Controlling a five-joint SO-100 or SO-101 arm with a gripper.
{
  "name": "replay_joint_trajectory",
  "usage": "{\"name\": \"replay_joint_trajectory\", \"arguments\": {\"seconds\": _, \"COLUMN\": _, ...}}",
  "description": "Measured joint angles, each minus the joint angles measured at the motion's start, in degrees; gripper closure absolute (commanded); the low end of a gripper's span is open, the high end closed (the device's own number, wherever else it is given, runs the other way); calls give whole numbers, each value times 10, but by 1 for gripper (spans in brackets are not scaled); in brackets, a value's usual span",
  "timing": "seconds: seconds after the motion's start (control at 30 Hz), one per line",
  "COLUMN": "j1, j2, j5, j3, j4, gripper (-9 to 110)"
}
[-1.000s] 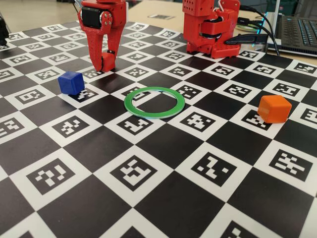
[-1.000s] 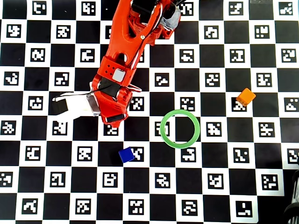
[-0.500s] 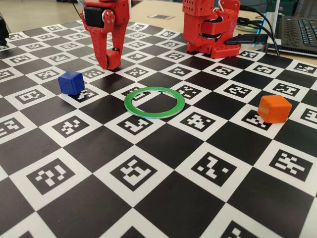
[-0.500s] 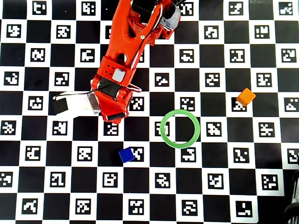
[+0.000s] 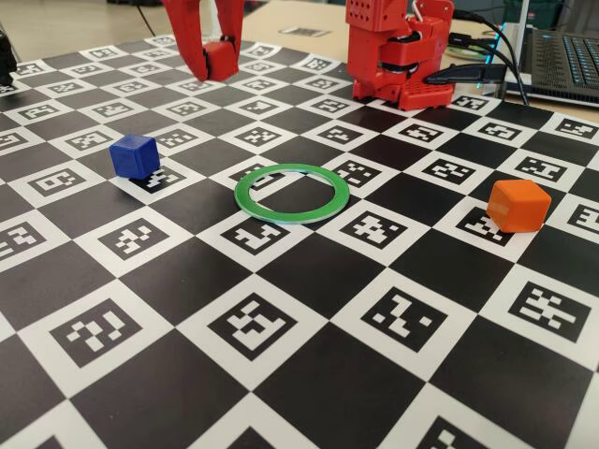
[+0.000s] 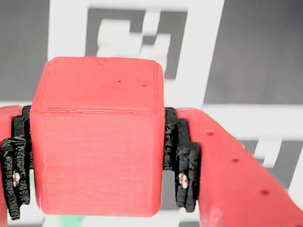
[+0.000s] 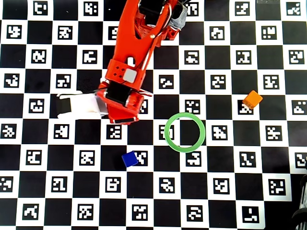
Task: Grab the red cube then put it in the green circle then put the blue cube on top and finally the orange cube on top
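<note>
The red cube (image 6: 97, 137) sits clamped between the two black-padded fingers (image 6: 182, 161) of the pincer (image 6: 97, 161), which press on its left and right faces in the wrist view. In the fixed view the same cube (image 5: 221, 59) hangs at the far side of the bench (image 5: 309, 281) between the red fingers, apparently just clear of the surface, though the angle makes that hard to judge. The green circle (image 5: 291, 193) lies flat near the middle of the checkered marker board, nothing inside it. The blue cube (image 5: 133, 156) rests to its left in that view, the orange cube (image 5: 518, 205) well apart on its right. From overhead, the arm (image 7: 132, 72) reaches down from the top edge, and hides the red cube; the ring (image 7: 184, 132) lies to its right, the blue cube (image 7: 129, 158) below, the orange cube (image 7: 252, 99) further right.
</note>
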State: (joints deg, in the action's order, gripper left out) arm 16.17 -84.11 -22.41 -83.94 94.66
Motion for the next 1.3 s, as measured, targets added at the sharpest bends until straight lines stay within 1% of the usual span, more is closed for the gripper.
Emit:
{"name": "replay_joint_trajectory", "arguments": {"seconds": 0.13, "j1": -69, "j2": -5, "j5": 74, "j3": 62, "j4": 39, "gripper": 96}}
{"name": "replay_joint_trajectory", "arguments": {"seconds": 0.37, "j1": -200, "j2": -14, "j5": 217, "j3": 126, "j4": 41, "gripper": 95}}
{"name": "replay_joint_trajectory", "arguments": {"seconds": 0.5, "j1": -245, "j2": 9, "j5": 279, "j3": 159, "j4": 41, "gripper": 95}}
{"name": "replay_joint_trajectory", "arguments": {"seconds": 0.63, "j1": -269, "j2": 33, "j5": 323, "j3": 162, "j4": 32, "gripper": 95}}
{"name": "replay_joint_trajectory", "arguments": {"seconds": 0.73, "j1": -279, "j2": 35, "j5": 340, "j3": 154, "j4": 1, "gripper": 95}}
{"name": "replay_joint_trajectory", "arguments": {"seconds": 1.3, "j1": -279, "j2": 35, "j5": 359, "j3": -45, "j4": -188, "gripper": 95}}
